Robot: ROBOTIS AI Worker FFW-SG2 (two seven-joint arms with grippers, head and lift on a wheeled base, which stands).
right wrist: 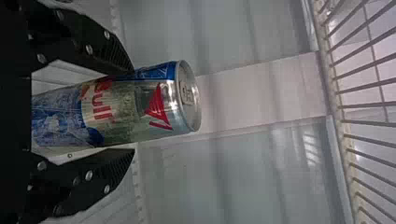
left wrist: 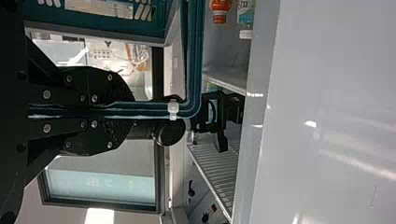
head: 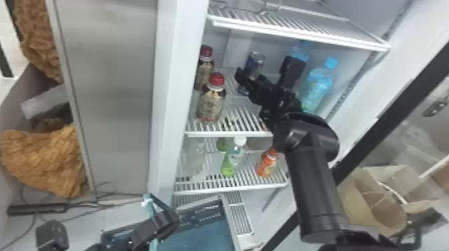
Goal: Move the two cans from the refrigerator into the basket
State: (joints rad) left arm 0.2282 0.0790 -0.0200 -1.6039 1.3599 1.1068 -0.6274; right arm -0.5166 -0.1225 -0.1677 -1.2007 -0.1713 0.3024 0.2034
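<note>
Can (head: 255, 63) upright on refrigerator shelf (head: 230, 134), right gripper (head: 265, 70) spread wide around it, gap showing beside one finger; left gripper (head: 175, 217) clamped tight on teal basket (left wrist: 194, 60)

I see a slim can (right wrist: 112, 109) in silver and blue with red markings, its silver lid and pull tab facing up. It sits roughly upright at the far part of the middle compartment, its lower end partly hidden from me. The refrigerator (head: 177, 83) stands open, white inside, with slatted shelves (head: 230, 134). Near me, low before it, I have the teal basket (head: 200, 240), grey-rimmed, its teal handle (left wrist: 194, 56) raised.
</note>
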